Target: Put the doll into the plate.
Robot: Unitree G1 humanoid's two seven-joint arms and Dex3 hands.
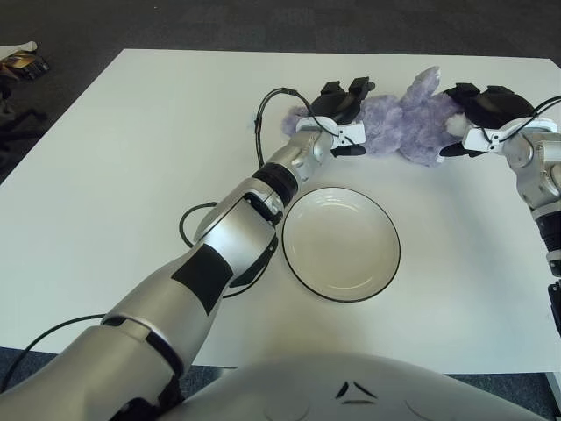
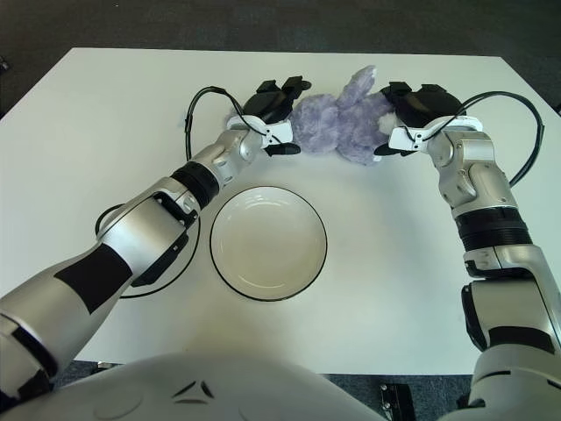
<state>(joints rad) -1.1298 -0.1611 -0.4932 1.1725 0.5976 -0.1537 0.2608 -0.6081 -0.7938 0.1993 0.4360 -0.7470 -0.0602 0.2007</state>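
A purple plush doll [image 1: 405,123] is seen lying on its side at the far edge of the white surface [image 1: 131,167], stretched lengthwise between the two arms. Its one end is gripped by the left robot hand [image 1: 340,112], whose dark fingers are curled over the fur from above, with a white-cased thumb pressed in from the near side. The opposite end, where a small white patch shows, is not yet clasped by the right robot hand [image 2: 412,112], its black fingers still open beside the toy. Whether the doll is lifted clear or is touching the surface cannot be told from either eye.

A round white plate [image 1: 342,244] with a thin dark rim is set on the surface nearer the robot, just in front of the doll and apart from it, and nothing is held in it. The left forearm is extended diagonally past the plate's left edge, and a black cable [image 1: 195,230] is looped on the surface beside that edge. A second black cable [image 2: 524,132] is arched above the right forearm. Dark carpet [image 1: 263,22] is visible beyond the far side of the surface.
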